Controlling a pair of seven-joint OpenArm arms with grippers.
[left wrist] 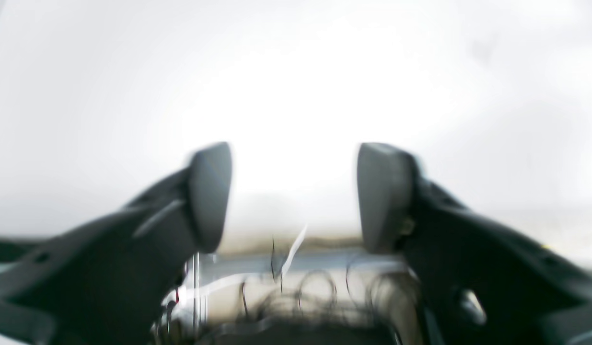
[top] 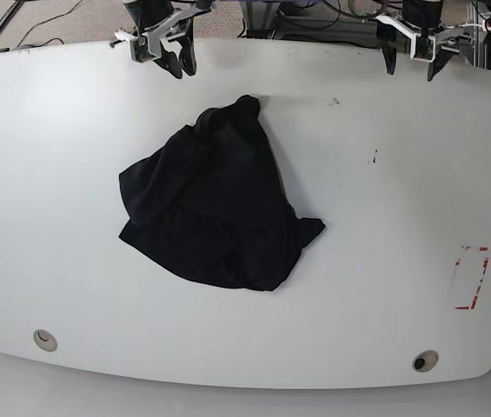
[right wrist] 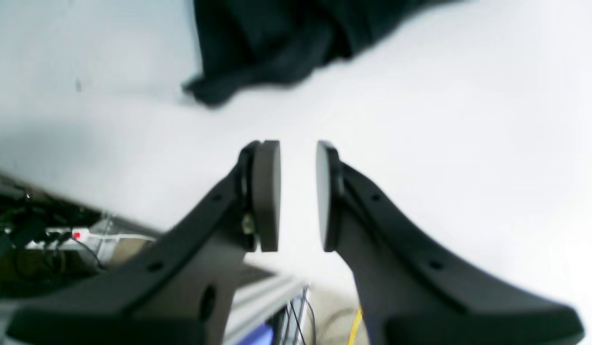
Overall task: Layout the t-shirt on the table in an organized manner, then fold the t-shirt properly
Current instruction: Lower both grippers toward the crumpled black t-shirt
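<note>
two round grommet holes [top: 45, 340] front the table [top: 384, 217] where the t-shirt [top: 215, 208] lies crumpled at centre; left gripper [top: 410, 54] at one o'clock gapes wide, right gripper [top: 178, 61] at eleven narrow and empty, so grabbing bunched layers risks a tangled spread.

Overhead base view; two wrist close-ups

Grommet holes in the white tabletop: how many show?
2: one round grommet hole near the front left corner, the other near the front right; the crumpled black t-shirt could hide more.
</note>
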